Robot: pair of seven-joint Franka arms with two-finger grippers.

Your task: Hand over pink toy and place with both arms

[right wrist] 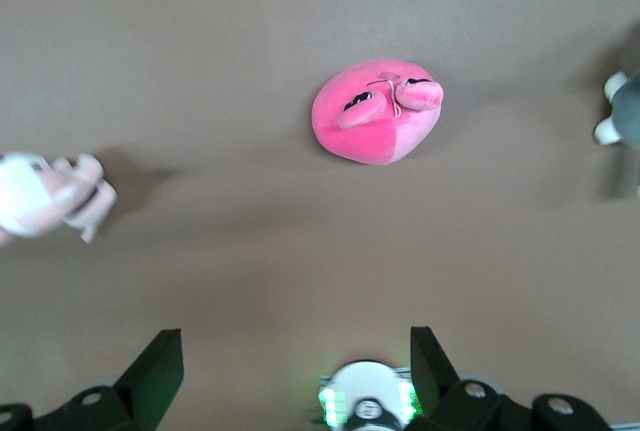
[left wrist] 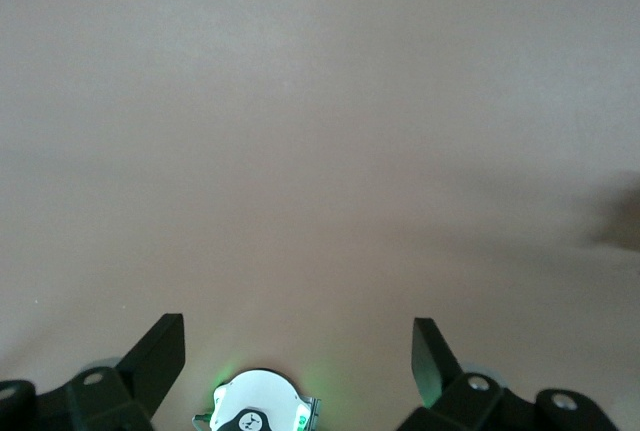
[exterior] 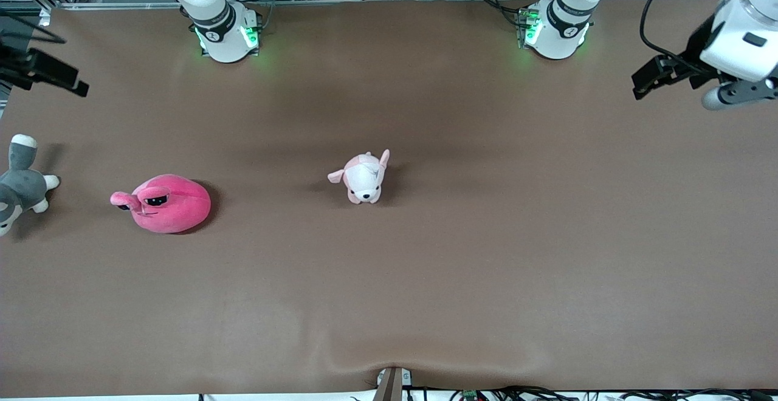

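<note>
The pink toy (exterior: 163,203) lies on the brown table (exterior: 425,279) toward the right arm's end, free of both grippers, its dark eyes and small flaps turned to that end of the table. In the right wrist view the same toy (right wrist: 378,111) sits on bare table with nothing touching it. The puppy plush (exterior: 363,177) stands near the middle of the table, a little farther from the front camera than the pink toy and well apart from it. The grey plush (exterior: 20,185) lies at the table's edge at the right arm's end, about level with the puppy and partly cut off by the frame. The right gripper (right wrist: 296,371) hangs in the air high above the table, well away from the pink toy, its fingers (right wrist: 160,371) spread wide and holding nothing. The left gripper (left wrist: 298,361) hangs over bare table at the left arm's end, its fingers (left wrist: 162,356) likewise spread wide with nothing between them. Farthest off, both arm bases stand along the table's edge, their green lights showing.
</note>
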